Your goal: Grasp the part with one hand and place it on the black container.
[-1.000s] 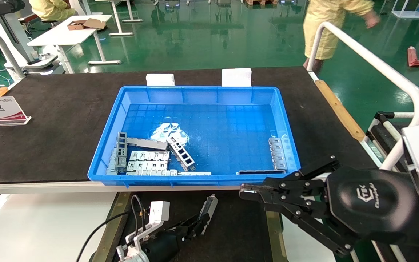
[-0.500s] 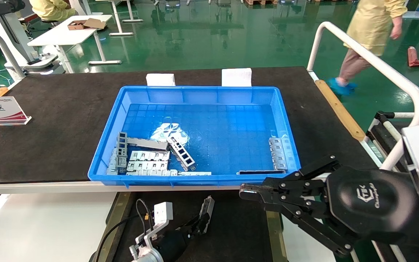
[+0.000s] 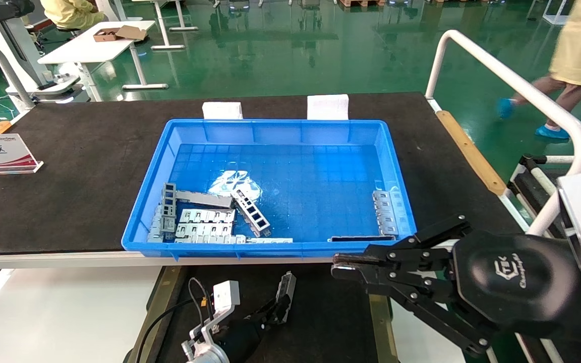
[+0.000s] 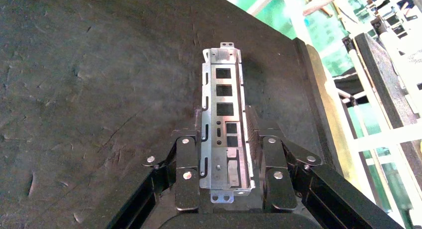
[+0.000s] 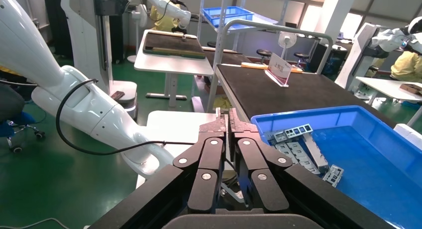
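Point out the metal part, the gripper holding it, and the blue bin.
part (image 4: 225,114), left wrist view, mid channel floor.
left gripper (image 4: 226,181), left wrist view, between fingertips clamping the part.
blue bin (image 3: 275,249), head view, near rim.

Left gripper clamped low in front, right gripper parked with jaws together

The left gripper (image 3: 276,307) sits low at the near edge of the head view, its arm coming up from below, jaws closed on the part (image 4: 224,120), which is clamped by its long sides and sticks out forward past the fingertips. The right gripper (image 3: 343,264) hangs at the lower right, arm reaching in from the right, pointing left, its jaws pressed together with nothing between them.
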Robot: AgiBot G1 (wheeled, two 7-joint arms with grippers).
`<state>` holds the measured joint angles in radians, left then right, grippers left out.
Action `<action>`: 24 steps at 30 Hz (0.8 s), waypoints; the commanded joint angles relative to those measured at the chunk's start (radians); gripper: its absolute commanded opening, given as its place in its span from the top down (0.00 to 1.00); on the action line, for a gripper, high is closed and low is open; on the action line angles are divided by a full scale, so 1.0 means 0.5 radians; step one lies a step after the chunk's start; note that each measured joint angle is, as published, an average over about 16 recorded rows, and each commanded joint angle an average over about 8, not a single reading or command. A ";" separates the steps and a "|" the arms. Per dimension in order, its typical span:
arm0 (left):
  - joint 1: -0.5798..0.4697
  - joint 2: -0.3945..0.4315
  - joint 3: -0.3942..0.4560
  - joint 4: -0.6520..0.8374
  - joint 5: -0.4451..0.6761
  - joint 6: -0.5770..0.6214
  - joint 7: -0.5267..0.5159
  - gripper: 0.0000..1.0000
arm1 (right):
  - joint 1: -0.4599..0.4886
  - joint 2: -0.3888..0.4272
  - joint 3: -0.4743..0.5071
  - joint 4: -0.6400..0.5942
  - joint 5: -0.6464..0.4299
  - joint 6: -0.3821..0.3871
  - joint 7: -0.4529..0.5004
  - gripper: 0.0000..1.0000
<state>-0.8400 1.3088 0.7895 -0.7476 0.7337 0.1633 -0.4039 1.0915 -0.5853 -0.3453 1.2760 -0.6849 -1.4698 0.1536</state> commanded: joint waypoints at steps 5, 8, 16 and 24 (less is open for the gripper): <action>0.021 -0.010 -0.006 -0.042 0.002 -0.008 0.011 0.00 | 0.000 0.000 0.000 0.000 0.000 0.000 0.000 0.00; 0.035 -0.028 -0.004 -0.087 0.006 -0.006 0.017 0.00 | 0.000 0.000 0.000 0.000 0.000 0.000 0.000 0.00; 0.086 -0.169 0.017 -0.288 0.043 0.062 0.051 0.00 | 0.000 0.000 -0.001 0.000 0.000 0.000 0.000 0.00; 0.133 -0.435 0.064 -0.535 0.095 0.258 0.085 0.00 | 0.000 0.000 -0.001 0.000 0.001 0.000 0.000 0.00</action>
<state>-0.7777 1.0913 0.8219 -1.0127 0.7803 0.2995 -0.3627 1.0916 -0.5851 -0.3458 1.2760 -0.6846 -1.4696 0.1534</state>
